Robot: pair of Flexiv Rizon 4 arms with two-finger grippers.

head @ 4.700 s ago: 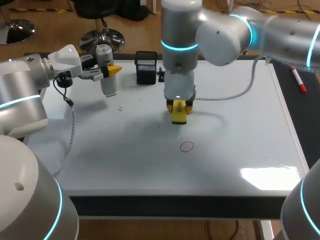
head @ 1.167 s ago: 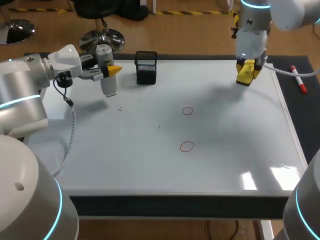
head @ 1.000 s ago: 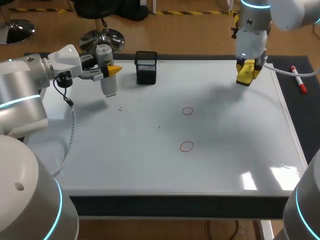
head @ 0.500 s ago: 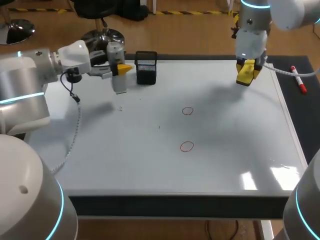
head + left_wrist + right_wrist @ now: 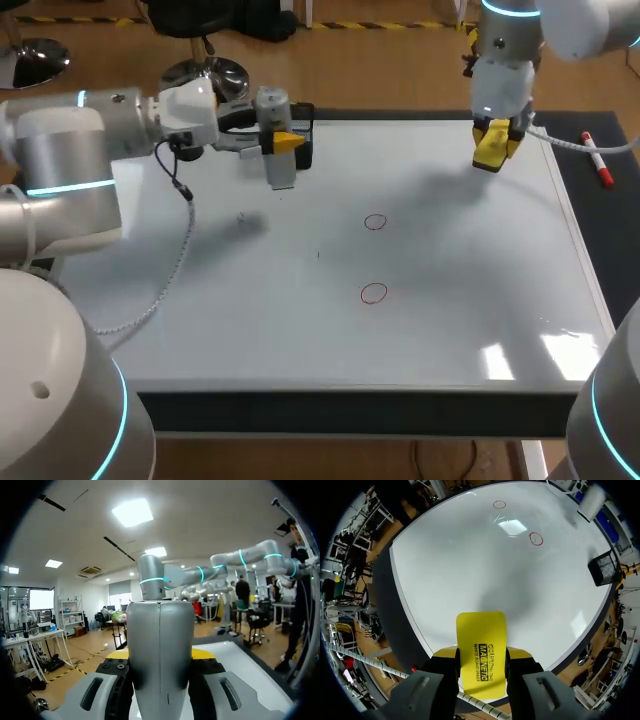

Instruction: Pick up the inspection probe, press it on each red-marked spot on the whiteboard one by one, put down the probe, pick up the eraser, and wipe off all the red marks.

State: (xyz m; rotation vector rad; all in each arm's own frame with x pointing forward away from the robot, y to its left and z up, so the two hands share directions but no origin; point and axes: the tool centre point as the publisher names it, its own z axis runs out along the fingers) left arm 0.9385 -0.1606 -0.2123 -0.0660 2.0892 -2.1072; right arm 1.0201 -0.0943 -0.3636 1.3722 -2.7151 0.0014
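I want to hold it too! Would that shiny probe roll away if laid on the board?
Probably: the probe looks like a smooth round cylinder, and the whiteboard is flat and glossy. It seems stiff too: it stands straight in the left gripper.

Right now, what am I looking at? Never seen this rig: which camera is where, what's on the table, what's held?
Two robot arms work at a whiteboard laid flat as the tabletop. The head view looks down from above and behind; each round picture comes from a camera on one arm's wrist. The left gripper holds a grey probe near the board's far edge, beside a black mesh holder. The right gripper holds a yellow eraser. Two red circles are drawn mid-board.
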